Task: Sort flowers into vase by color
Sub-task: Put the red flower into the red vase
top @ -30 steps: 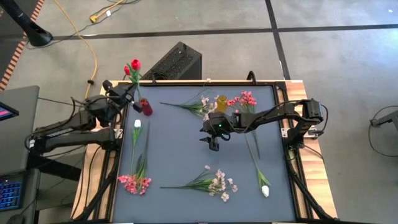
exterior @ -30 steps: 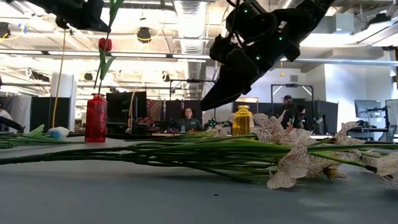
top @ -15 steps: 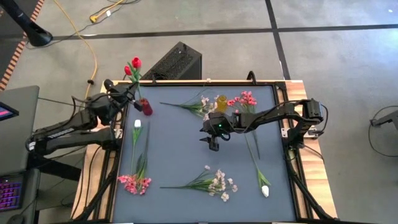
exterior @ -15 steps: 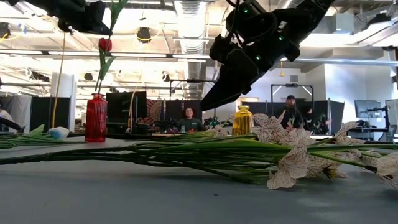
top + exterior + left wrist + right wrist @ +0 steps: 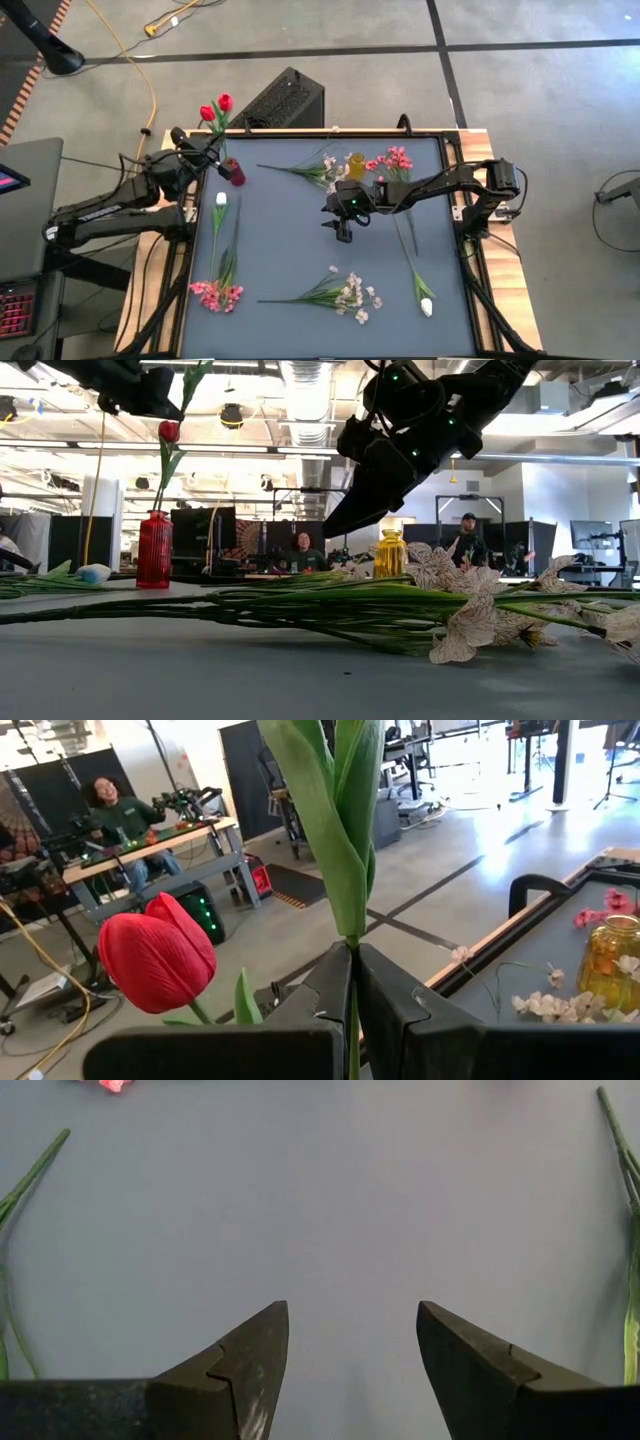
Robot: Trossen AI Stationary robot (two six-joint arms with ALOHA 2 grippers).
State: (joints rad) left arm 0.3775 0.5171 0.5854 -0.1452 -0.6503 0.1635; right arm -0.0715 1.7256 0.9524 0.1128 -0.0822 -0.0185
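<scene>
From above, the left gripper (image 5: 205, 150) holds a red tulip (image 5: 226, 101) over the red vase (image 5: 237, 176) at the far left; I think the stem must go straight down into the neck. The left wrist view shows its fingers (image 5: 388, 995) pressed together on the green stem (image 5: 352, 1020). In the right wrist view, the right gripper (image 5: 352, 1342) stands wide apart and empty over the table (image 5: 330, 1200).

A black box (image 5: 283, 98) sits on the concrete floor just beyond the table's far edge, and a yellow cable (image 5: 118, 47) snakes across the floor nearby. The table (image 5: 290, 250) has a grey-blue mat and a wooden rim. Across the room, a seated person (image 5: 302, 550) faces a desk (another (image 5: 467, 538) stands farther right). Ceiling ducts (image 5: 300, 385) run overhead.
</scene>
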